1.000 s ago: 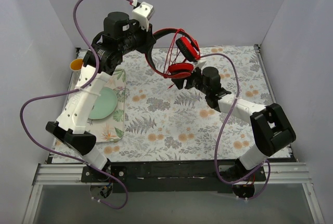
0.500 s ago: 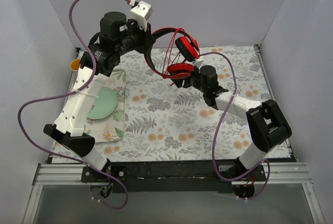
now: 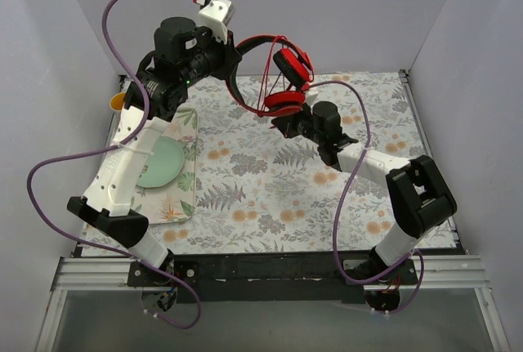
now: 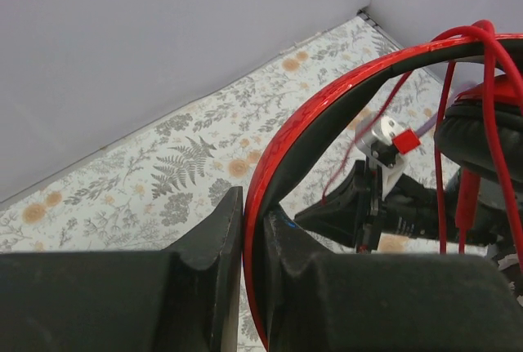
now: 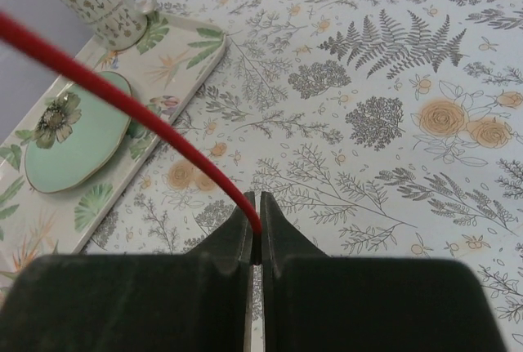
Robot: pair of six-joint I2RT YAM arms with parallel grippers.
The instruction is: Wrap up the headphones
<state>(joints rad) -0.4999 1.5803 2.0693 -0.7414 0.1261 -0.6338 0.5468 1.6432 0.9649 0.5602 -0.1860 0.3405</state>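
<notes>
Left gripper (image 4: 253,215) clenched on the headband of the headphones (image 3: 283,104) — they hang in the air above the far side of the tabletop (image 3: 270,197). Right gripper (image 5: 255,242) pinched tight on the red cable (image 5: 122,103) — just below the ear cups.

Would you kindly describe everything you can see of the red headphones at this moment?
The headphones are glossy red over-ear ones with a black inner band and black ear pads. They are held up above the floral table. The left gripper is shut on the headband, and the two cups hang beyond it. The thin red cable drapes in loose loops across band and cups, and the right gripper pinches one stretch of it.
</notes>
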